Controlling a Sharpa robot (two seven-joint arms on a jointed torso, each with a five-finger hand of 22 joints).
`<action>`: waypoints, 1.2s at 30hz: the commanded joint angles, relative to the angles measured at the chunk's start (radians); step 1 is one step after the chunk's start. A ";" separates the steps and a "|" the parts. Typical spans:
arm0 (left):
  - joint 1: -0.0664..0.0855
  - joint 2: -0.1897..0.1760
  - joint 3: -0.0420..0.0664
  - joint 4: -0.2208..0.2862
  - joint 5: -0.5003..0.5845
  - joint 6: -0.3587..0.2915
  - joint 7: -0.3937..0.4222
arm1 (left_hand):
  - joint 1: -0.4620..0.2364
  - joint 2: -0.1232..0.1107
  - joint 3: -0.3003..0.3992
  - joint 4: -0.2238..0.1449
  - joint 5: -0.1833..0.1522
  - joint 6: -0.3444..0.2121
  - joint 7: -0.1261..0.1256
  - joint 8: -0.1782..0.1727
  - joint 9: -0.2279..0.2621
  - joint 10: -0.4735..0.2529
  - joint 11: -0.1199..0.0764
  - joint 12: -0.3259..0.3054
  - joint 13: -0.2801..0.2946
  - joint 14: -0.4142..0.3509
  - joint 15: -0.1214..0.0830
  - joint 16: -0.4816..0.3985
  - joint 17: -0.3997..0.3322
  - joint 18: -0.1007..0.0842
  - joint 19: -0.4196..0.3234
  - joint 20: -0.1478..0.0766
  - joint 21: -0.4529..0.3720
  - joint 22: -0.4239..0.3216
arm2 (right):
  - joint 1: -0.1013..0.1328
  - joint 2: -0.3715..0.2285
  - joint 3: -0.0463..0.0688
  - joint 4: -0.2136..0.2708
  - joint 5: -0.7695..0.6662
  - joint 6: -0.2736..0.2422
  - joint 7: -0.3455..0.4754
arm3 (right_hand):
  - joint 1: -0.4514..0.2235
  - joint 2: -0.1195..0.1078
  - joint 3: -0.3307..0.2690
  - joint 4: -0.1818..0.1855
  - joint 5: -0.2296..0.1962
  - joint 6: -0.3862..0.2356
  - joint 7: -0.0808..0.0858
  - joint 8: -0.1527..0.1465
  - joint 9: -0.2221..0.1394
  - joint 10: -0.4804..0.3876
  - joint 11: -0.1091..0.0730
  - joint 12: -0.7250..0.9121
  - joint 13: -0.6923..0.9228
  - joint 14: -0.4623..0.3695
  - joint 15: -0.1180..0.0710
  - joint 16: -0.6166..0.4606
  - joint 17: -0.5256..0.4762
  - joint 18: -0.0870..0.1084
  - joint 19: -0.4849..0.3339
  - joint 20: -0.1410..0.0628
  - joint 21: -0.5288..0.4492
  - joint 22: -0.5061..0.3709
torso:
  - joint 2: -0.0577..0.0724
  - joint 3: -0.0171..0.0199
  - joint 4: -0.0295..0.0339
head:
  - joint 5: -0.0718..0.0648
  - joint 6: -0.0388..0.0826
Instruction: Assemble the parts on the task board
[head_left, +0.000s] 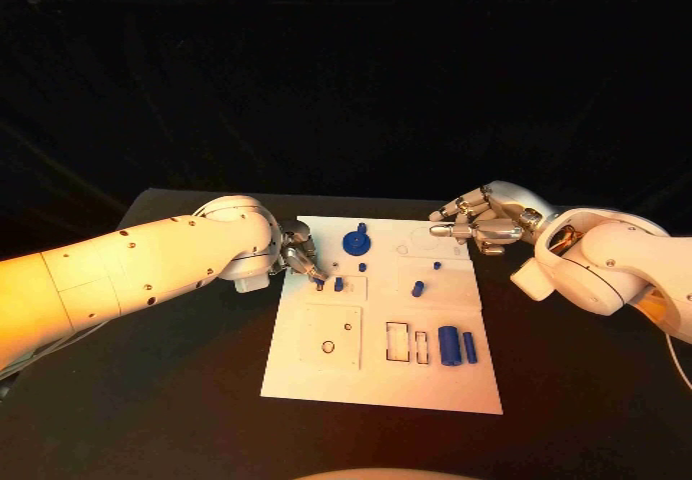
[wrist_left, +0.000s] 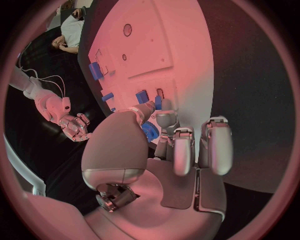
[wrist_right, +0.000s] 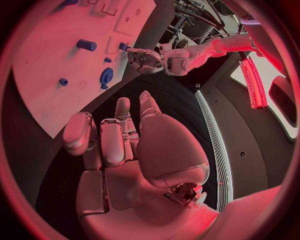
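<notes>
Left hand (head_left: 296, 256) is gripping a small blue peg (head_left: 320, 284) on the white board (head_left: 378, 385); right hand (head_left: 480, 222) is hovering empty, fingers loosely curled. Next: seat the peg.

The silver left hand (head_left: 299, 256) grips the small blue peg (head_left: 320, 285) at its fingertips. In the left wrist view its thumb hides part of the round blue disc (wrist_left: 150, 132). The white rectangular task board (wrist_right: 44, 65) is cut off by the right wrist view's edge.

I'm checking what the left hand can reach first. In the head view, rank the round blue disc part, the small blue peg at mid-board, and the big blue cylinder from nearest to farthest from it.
From the left hand:
1. Round blue disc part, near the board's far edge.
2. Small blue peg, mid-board, toward the right arm's side.
3. Big blue cylinder, near the board's close right corner.
</notes>
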 joint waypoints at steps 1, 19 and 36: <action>-0.004 0.003 0.000 0.004 -0.019 0.004 0.005 | 0.010 0.000 0.130 -0.124 0.003 0.000 -0.004 0.003 0.001 0.006 -0.002 0.006 0.001 0.103 0.001 0.002 0.263 0.000 0.053 0.001 0.006 0.166 | -0.001 0.001 0.000 0.002 -0.008 0.015 0.007 | -0.004 0.010 -0.004 0.002 0.004 -0.005 0.001 0.007 0.001 -0.005 0.000 0.004 -0.001 0.022 0.003 -0.004 -0.001 0.014 -0.006 0.000 -0.006 -0.002 | 0.000 0.0011 0.0001 | 0.000 -0.002; -0.007 0.003 -0.001 0.002 -0.037 0.092 -0.022 | 0.009 -0.002 0.133 -0.125 0.003 0.003 -0.005 0.003 0.001 0.009 -0.002 0.010 0.005 0.103 0.001 0.002 0.263 0.000 0.054 0.001 0.008 0.168 | -0.001 0.000 0.000 0.001 -0.016 0.015 0.007 | -0.005 0.012 -0.006 0.004 0.005 -0.005 0.001 0.007 0.001 -0.005 0.000 0.005 -0.002 0.022 0.003 -0.005 -0.002 0.014 -0.006 0.000 -0.006 -0.001 | -0.001 0.0003 0.0005 | 0.000 -0.007; -0.008 0.002 -0.001 0.005 -0.036 0.098 -0.030 | 0.002 -0.002 0.140 -0.123 0.003 0.009 -0.006 0.004 0.002 0.018 -0.003 0.017 0.012 0.103 0.000 0.002 0.263 -0.001 0.056 0.000 0.011 0.171 | -0.001 0.001 -0.001 0.001 -0.017 0.015 0.008 | -0.005 0.012 -0.006 0.004 0.005 -0.005 0.001 0.007 0.001 -0.005 0.000 0.005 -0.002 0.022 0.003 -0.005 -0.002 0.014 -0.006 0.000 -0.006 -0.001 | 0.000 0.0012 0.0006 | 0.001 -0.011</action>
